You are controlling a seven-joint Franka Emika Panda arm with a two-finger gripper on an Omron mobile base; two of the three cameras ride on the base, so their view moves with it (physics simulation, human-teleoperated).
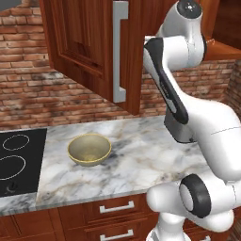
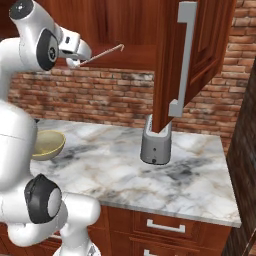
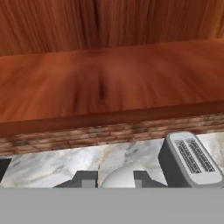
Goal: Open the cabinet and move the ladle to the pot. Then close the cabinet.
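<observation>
The cabinet stands open: its dark reddish door (image 1: 84, 42) hangs swung out over the counter, and the same door (image 2: 205, 45) carries a long silver bar handle (image 2: 182, 60). My gripper (image 2: 75, 61) is up at the cabinet's bottom shelf (image 3: 109, 87), shut on the ladle (image 2: 102, 53), whose thin handle sticks out to the right with a hooked end. In the hand view the ladle's pale rounded bowl (image 3: 119, 175) sits between my fingertips (image 3: 85, 179). The tan, bowl-shaped pot (image 1: 89, 149) rests on the marble counter (image 1: 136, 155) below and to the left, also seen as the pot (image 2: 47, 144).
A grey toaster (image 2: 156, 145) stands on the counter right under the open door's lower edge, toaster (image 3: 188, 159). A black cooktop (image 1: 19, 160) lies left of the pot. A brick wall (image 2: 100, 95) backs the counter. Drawers (image 1: 115, 207) with short handles run below.
</observation>
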